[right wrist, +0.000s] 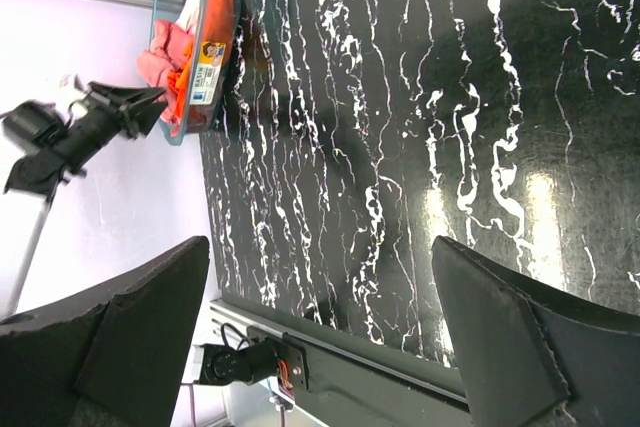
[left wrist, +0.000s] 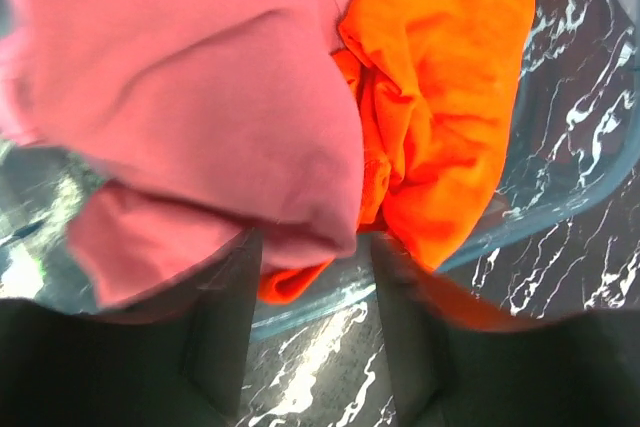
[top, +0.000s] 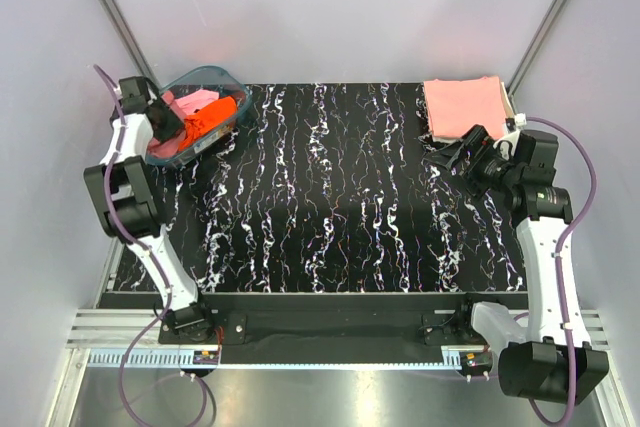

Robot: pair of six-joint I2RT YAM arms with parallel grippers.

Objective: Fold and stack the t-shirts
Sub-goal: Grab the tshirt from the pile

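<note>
Tees at opposite far corners of the table (top: 330, 197).
Left jaws spread around the pink t-shirt (left wrist: 200, 77) beside the orange t-shirt (left wrist: 440, 97) inside the tub (top: 226, 75); right jaws released, empty, by the folded salmon t-shirt's (top: 465, 107) near edge.

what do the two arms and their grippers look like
The two match. The left arm and right arm have white links, chunky black joints and a loose purple cable running alongside. The left gripper and right gripper are black, with two broad matte fingers.
</note>
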